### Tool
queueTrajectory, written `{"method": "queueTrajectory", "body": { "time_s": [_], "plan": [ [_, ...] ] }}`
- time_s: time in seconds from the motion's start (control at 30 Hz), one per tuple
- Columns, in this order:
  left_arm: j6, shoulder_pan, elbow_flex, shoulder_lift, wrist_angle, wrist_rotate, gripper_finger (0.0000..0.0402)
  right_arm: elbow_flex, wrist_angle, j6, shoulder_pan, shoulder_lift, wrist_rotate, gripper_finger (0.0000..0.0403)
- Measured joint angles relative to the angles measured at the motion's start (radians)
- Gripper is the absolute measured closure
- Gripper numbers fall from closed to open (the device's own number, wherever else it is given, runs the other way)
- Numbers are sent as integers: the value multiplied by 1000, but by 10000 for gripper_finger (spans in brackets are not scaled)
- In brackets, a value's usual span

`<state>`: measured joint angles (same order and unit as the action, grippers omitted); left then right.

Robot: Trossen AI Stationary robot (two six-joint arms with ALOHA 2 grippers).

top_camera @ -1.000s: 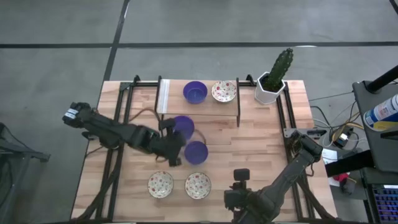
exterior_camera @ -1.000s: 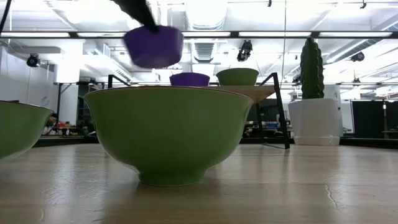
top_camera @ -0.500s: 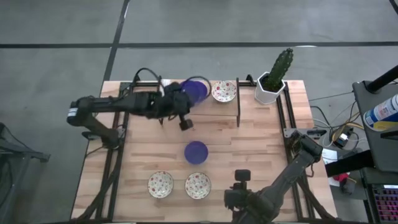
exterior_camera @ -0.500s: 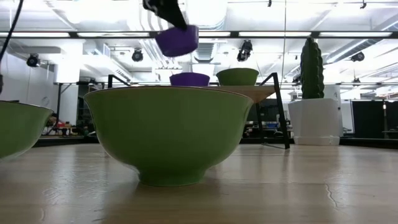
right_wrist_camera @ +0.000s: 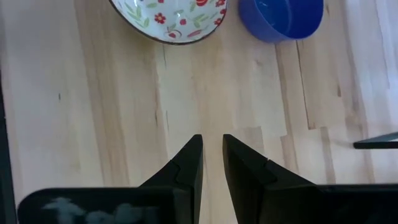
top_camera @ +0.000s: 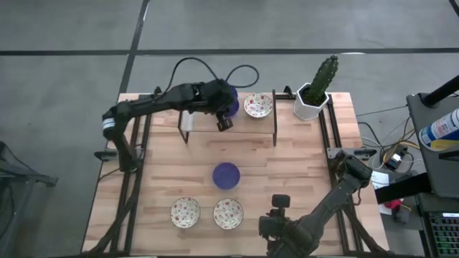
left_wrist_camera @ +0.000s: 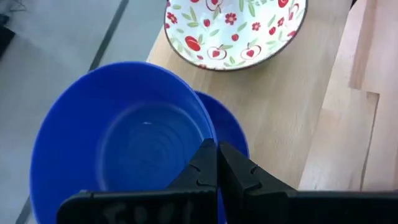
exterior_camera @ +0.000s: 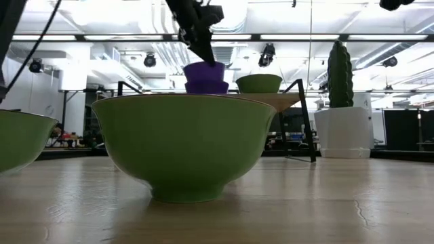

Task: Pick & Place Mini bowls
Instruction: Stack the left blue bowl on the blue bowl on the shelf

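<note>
My left gripper point(top_camera: 224, 118) is at the raised shelf on the table's far side, shut on a blue mini bowl point(left_wrist_camera: 124, 146). That bowl is over a second blue bowl point(left_wrist_camera: 229, 127) standing on the shelf. A floral mini bowl point(top_camera: 258, 105) sits on the shelf beside them. A third blue bowl point(top_camera: 226, 175) stands mid-table, with two floral bowls point(top_camera: 185, 212) point(top_camera: 228, 213) nearer the near edge. My right gripper point(right_wrist_camera: 212, 152) waits near the near edge, narrowly open, touching nothing. My left gripper pinches the blue bowl's rim point(left_wrist_camera: 208, 146), one finger inside the bowl and one outside. The fingers point(exterior_camera: 198, 42) come slanting down from above. The bowl point(exterior_camera: 205, 71) is slightly tilted, and its bottom appears to sit inside the lower blue bowl point(exterior_camera: 207, 87) on the shelf.
A white hexagonal pot with a cactus point(top_camera: 313, 97) stands at the far right corner beside the shelf point(top_camera: 251, 127). Black frame rails run along the table's left and right sides. Bare wood lies between the shelf and the mid-table blue bowl.
My left gripper has carried the blue bowl from above the table's middle up and toward the far edge, then lowered it onto the blue bowl on the shelf. It has stayed shut on the rim throughout. The right arm has kept still.
</note>
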<state>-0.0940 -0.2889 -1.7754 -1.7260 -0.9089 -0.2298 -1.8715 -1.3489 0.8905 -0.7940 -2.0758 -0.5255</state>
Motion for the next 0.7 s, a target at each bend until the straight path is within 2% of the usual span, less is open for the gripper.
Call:
{"method": "queueTrajectory", "body": {
  "time_s": [0.3, 0.43, 0.7],
  "plan": [
    [-2, -3, -101, -113, -108, 24, 401, 39, 5, 60, -7, 0, 2, 344],
    [5, -4, -102, -113, -117, 21, 401, 37, 4, 61, -10, 0, 3, 344],
    [118, -4, -102, -98, -131, 23, 390, 23, 10, 55, -11, 0, 2, 344]
  ]
}}
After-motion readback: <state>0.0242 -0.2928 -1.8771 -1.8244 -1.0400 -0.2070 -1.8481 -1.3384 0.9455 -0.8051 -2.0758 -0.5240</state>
